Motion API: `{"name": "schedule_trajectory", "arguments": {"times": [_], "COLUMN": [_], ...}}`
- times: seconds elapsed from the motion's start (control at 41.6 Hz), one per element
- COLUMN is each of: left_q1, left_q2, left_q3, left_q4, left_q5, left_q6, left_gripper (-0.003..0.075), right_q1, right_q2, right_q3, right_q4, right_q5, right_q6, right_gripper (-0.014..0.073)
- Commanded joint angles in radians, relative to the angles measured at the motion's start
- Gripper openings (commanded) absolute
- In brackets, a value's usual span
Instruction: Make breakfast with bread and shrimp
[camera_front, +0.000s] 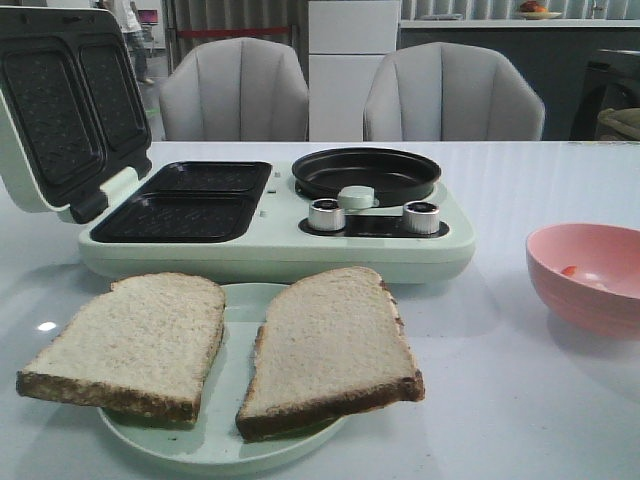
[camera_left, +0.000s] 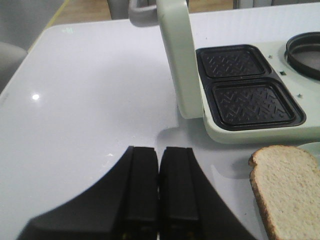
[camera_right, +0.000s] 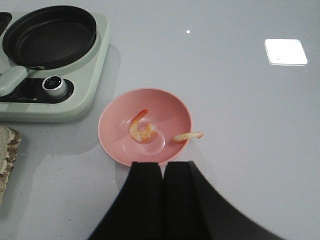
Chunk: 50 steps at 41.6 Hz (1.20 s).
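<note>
**Bread plated, shrimp in bowl, both arms idle**

Two bread slices (camera_front: 135, 340) (camera_front: 330, 350) are lying side by side on a pale green plate (camera_front: 215, 445), just in front of the open grill-and-pan cooker (camera_front: 280, 245). Shrimp (camera_right: 141, 130) are sitting in the pink bowl (camera_right: 112, 137); a second piece (camera_right: 188, 135) is seemingly resting on its rim. Left gripper (camera_left: 159, 192) is hanging over the white table (camera_left: 90, 110), fingers pressed together, gripping nothing. Right gripper (camera_right: 162, 195) is hovering just beside the bowl, likewise closed and empty.

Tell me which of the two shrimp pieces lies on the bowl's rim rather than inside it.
The paler, straighter pink-white shrimp piece lies across the rim of the pink bowl. The curled orange shrimp sits down inside, near the bowl's middle.
</note>
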Motion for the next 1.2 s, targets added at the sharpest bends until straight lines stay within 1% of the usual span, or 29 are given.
{"name": "schedule_trajectory", "arguments": {"times": [0.0, 0.096, 0.12, 0.168, 0.264, 0.289, 0.337, 0.385, 0.409, 0.553, 0.601, 0.649, 0.793, 0.986, 1.106, 1.13, 1.178], "left_q1": [-0.001, -0.001, -0.001, -0.001, -0.001, -0.001, -0.001, -0.001, -0.001, -0.005, -0.023, -0.05, -0.2, -0.446, -0.598, -0.627, -0.675], "left_q2": [0.022, 0.029, 0.028, 0.031, 0.038, 0.04, 0.044, 0.049, 0.05, 0.069, 0.073, 0.079, 0.115, 0.212, 0.316, 0.335, 0.396], "left_q3": [-0.019, -0.019, -0.019, -0.019, -0.019, -0.019, -0.019, -0.019, -0.019, -0.019, -0.019, -0.019, -0.019, -0.019, -0.019, -0.019, -0.019], "left_q4": [-0.021, -0.022, -0.022, -0.022, -0.022, -0.022, -0.022, -0.022, -0.022, -0.023, -0.023, -0.023, 0.009, 0.25, 0.378, 0.405, 0.487], "left_q5": [-0.078, -0.081, -0.082, -0.082, -0.082, -0.082, -0.082, -0.079, -0.077, -0.072, -0.072, -0.071, -0.062, -0.003, 0.011, 0.011, 0.013], "left_q6": [-0.005, -0.005, -0.005, -0.005, -0.005, -0.005, -0.005, -0.005, -0.005, 0.034, 0.044, 0.086, 0.192, 0.194, 0.174, 0.158, 0.08], "left_gripper": [0.0109, 0.0118, 0.013, 0.0181, 0.0391, 0.0459, 0.0559, 0.0618, 0.063, 0.0636, 0.0636, 0.0636, 0.0636, 0.0636, 0.0635, 0.0635, 0.0635], "right_q1": [-0.003, -0.003, -0.003, -0.003, -0.003, -0.003, -0.003, -0.003, -0.003, -0.003, -0.003, -0.003, -0.003, -0.003, -0.003, -0.003, -0.003], "right_q2": [0.025, 0.034, 0.037, 0.037, 0.037, 0.037, 0.037, 0.037, 0.037, 0.037, 0.037, 0.037, 0.037, 0.037, 0.037, 0.037, 0.037], "right_q3": [-0.034, -0.034, -0.033, -0.033, -0.033, -0.033, -0.033, -0.033, -0.033, -0.033, -0.033, -0.033, -0.033, -0.033, -0.033, -0.033, -0.033], "right_q4": [0.001, 0.001, 0.001, 0.001, 0.001, 0.001, 0.001, 0.001, 0.001, 0.001, 0.001, 0.001, 0.001, 0.001, 0.001, 0.001, 0.001], "right_q5": [-0.063, -0.061, -0.061, -0.06, -0.061, -0.061, -0.061, -0.062, -0.062, -0.06, -0.06, -0.06, -0.06, -0.06, -0.06, -0.06, -0.06], "right_q6": [-0.005, -0.005, -0.005, -0.005, -0.005, -0.005, -0.005, -0.005, -0.005, -0.005, -0.005, -0.005, -0.005, -0.005, -0.005, -0.005, -0.005], "right_gripper": [0.0047, 0.0069, 0.0085, 0.0143, 0.032, 0.0374, 0.0453, 0.0505, 0.0517, 0.052, 0.052, 0.052, 0.052, 0.052, 0.052, 0.052, 0.052]}}
